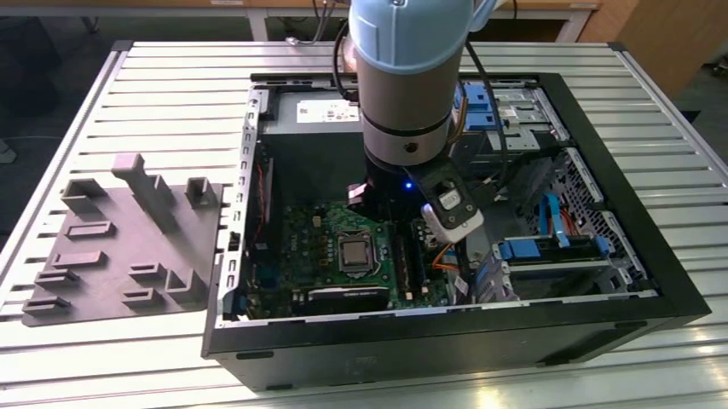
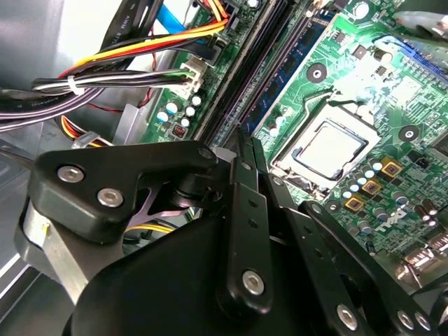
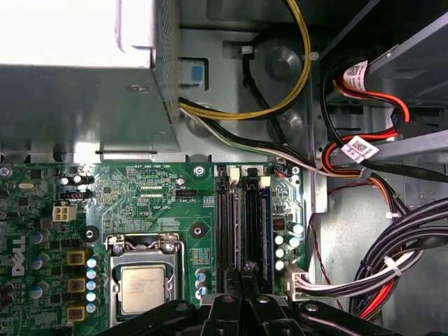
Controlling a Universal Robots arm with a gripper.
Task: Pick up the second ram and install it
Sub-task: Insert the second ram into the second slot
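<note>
Silver-grey slats make up the one tabletop, and two things stand on it. One black computer case lies on its side with the panel off, taking the middle of the tabletop and the side at the exterior view's right. One grey plastic tray lies flat along the edge at the exterior view's left, just beside the case, with several raised blocks moulded on it.

One arm, pale blue over grey, comes straight down into the open case. Its wrist is upright above the part of the board toward the exterior view's right.

In the case lies one green motherboard with one square processor socket. Loose bundles of yellow, red, black and white cables fill the space past the board's edge. Two long black memory slots run side by side between the socket and a cluster of small capacitors.

As far as I can judge, the second ram is the dark stick with the blue-green edge. It stands on edge along the slot farther from the socket.

The black gripper hangs right over those slots; whether it touches them I cannot tell. Its jaws are drawn together to a thin dark seam, and I can make out nothing clamped between them.
</note>
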